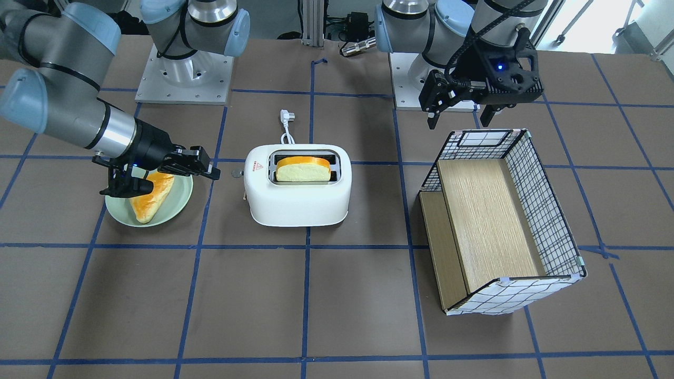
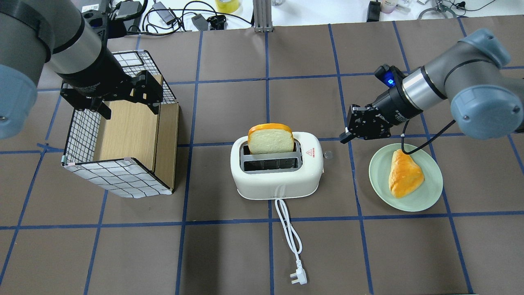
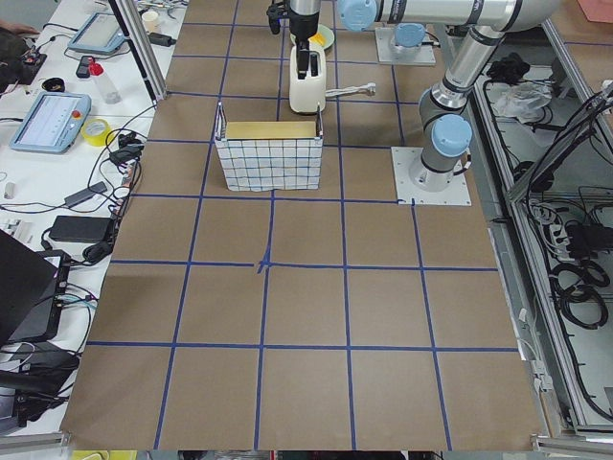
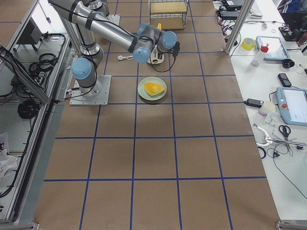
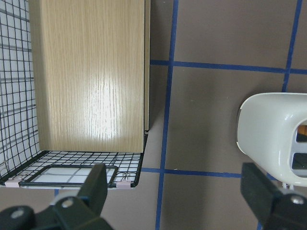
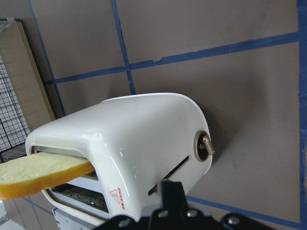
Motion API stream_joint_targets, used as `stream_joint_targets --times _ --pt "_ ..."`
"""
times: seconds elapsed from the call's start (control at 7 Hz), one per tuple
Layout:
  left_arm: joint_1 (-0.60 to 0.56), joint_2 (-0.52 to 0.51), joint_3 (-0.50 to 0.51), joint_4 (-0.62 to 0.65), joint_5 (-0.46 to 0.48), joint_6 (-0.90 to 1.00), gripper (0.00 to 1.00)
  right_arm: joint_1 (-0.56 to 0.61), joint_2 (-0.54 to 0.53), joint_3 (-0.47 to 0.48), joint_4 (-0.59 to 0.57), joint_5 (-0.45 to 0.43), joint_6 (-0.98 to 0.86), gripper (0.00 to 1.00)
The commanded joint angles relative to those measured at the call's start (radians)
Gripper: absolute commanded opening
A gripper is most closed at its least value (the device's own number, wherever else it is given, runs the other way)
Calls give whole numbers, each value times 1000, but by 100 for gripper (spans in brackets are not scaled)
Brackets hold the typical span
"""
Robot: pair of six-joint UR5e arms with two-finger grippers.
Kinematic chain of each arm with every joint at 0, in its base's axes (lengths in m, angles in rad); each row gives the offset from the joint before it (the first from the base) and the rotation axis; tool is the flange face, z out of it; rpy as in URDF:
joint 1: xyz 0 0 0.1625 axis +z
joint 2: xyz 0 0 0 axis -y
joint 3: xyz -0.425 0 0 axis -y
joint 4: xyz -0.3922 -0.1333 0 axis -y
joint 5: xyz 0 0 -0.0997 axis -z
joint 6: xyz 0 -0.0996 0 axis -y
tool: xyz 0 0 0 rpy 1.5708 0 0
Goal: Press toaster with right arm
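The white toaster [image 2: 276, 184] stands mid-table with a bread slice [image 2: 270, 139] upright in its far slot. It also shows in the front view [image 1: 297, 202] and in the right wrist view [image 6: 144, 134]. My right gripper [image 2: 347, 133] is shut and empty. It hovers just off the toaster's end that bears the red triangle sticker, apart from it. In the right wrist view its fingertips [image 6: 170, 189] point at the slot on that end, beside a small round knob [image 6: 204, 147]. My left gripper [image 2: 127, 107] is open and empty above the checked box.
A green plate [image 2: 380, 180] with a wedge of bread [image 2: 405, 176] lies under my right forearm. The checked-pattern box [image 2: 123, 180] with a wooden shelf lies on its side to the toaster's left. The toaster's white cord and plug [image 2: 298, 278] trail toward the robot.
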Motion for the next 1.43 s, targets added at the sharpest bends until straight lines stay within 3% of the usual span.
stream_joint_targets --times 0.0,0.29,0.57,0.71,1.0,1.14,1.29 --pt "0 0 0 0 0 0 100 23 -17 -236 191 -180 83 0" --pt "0 0 0 0 0 0 100 109 -15 -462 332 -446 159 0" --pt "0 0 0 0 -2 0 100 235 -14 -498 321 -639 268 0" --pt "0 0 0 0 -2 0 100 288 -6 -492 316 -682 333 0" --pt "0 0 0 0 -2 0 100 309 -5 -451 139 -672 338 0" --pt "0 0 0 0 0 0 100 309 -6 -431 76 -670 336 25" --pt "0 0 0 0 0 0 100 307 -5 -423 51 -626 309 73"
